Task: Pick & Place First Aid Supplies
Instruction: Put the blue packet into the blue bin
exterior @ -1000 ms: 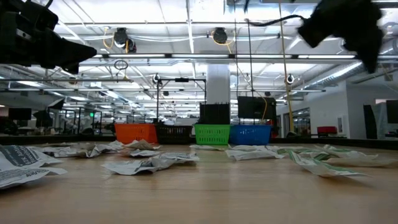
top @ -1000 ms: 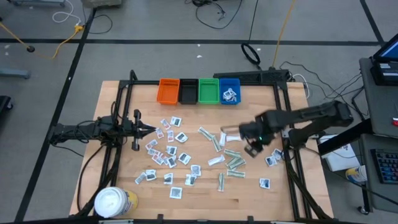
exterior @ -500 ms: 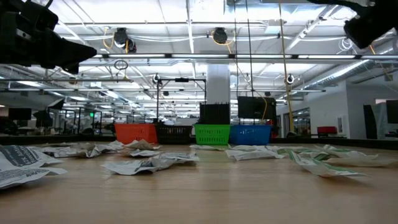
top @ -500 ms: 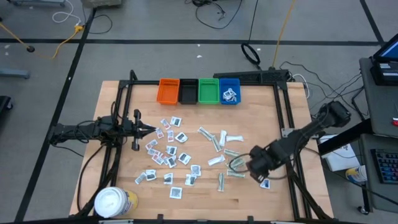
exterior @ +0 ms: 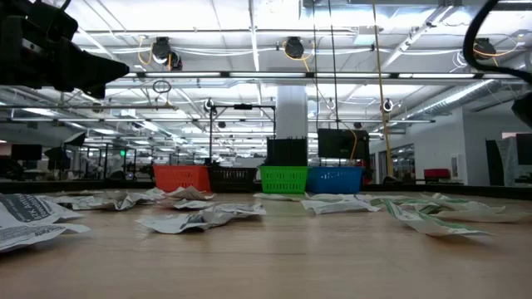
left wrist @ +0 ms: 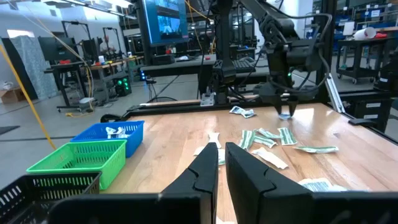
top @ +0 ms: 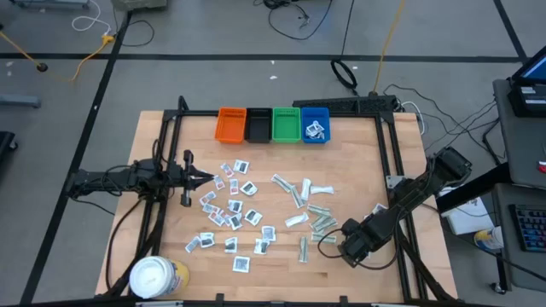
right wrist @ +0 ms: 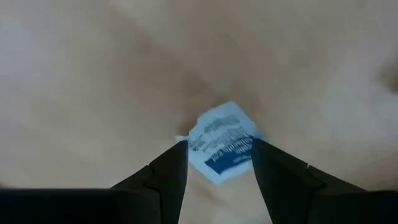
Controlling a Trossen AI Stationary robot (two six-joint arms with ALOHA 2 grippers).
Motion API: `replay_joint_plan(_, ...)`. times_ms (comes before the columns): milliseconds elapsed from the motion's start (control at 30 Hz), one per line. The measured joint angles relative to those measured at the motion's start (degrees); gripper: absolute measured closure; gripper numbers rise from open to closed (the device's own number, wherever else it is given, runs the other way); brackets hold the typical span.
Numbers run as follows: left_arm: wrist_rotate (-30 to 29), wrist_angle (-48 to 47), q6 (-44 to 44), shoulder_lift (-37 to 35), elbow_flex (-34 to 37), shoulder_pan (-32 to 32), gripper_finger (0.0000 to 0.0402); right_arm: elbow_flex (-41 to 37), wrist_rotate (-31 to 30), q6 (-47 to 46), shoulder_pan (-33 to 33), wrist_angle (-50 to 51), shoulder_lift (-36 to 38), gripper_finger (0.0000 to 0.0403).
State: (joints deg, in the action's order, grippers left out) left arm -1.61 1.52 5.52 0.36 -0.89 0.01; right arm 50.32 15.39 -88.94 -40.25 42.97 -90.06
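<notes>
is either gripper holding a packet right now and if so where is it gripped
Nothing is held. The right gripper is open, fingers straddling a white blue-printed sachet that lies on the table. The left gripper is shut on nothing, above the table's left side.

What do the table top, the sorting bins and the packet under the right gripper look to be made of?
Table top: pale wood, matte, with visible plank lines. Blue bin and green bin: likely moulded plastic, given the open lattice walls. Packet between the right gripper fingers: probably thin printed paper or foil; too blurred to say which.
</notes>
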Motion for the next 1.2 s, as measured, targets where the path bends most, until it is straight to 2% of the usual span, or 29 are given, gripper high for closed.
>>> replay_joint_plan(167,0.0,0.0,0.0,0.0,0.0,0.0,0.0364,-3.3,1.1,-2.3,0.0,-6.4,0.2,0.0242)
replay_joint_plan(267,0.0,0.0,0.0,0.0,0.0,0.0,0.0364,-4.4,3.2,-3.4,0.1,-8.4,0.3,0.0265)
replay_joint_plan(533,0.0,0.0,0.0,0.0,0.0,0.0,0.0364,-4.0,5.1,-0.3,1.9,-7.2,1.1,0.0392)
replay_joint_plan(633,0.0,0.0,0.0,0.0,0.0,0.0,0.0364,-2.4,5.6,2.0,3.8,-5.3,1.9,0.0392)
replay_joint_plan(867,0.0,0.0,0.0,0.0,0.0,0.0,0.0364,3.6,5.5,11.7,7.7,6.9,4.6,0.0399)
replay_joint_plan(1200,0.0,0.0,0.0,0.0,0.0,0.0,0.0364,12.7,3.3,30.1,12.7,23.0,7.1,0.0401)
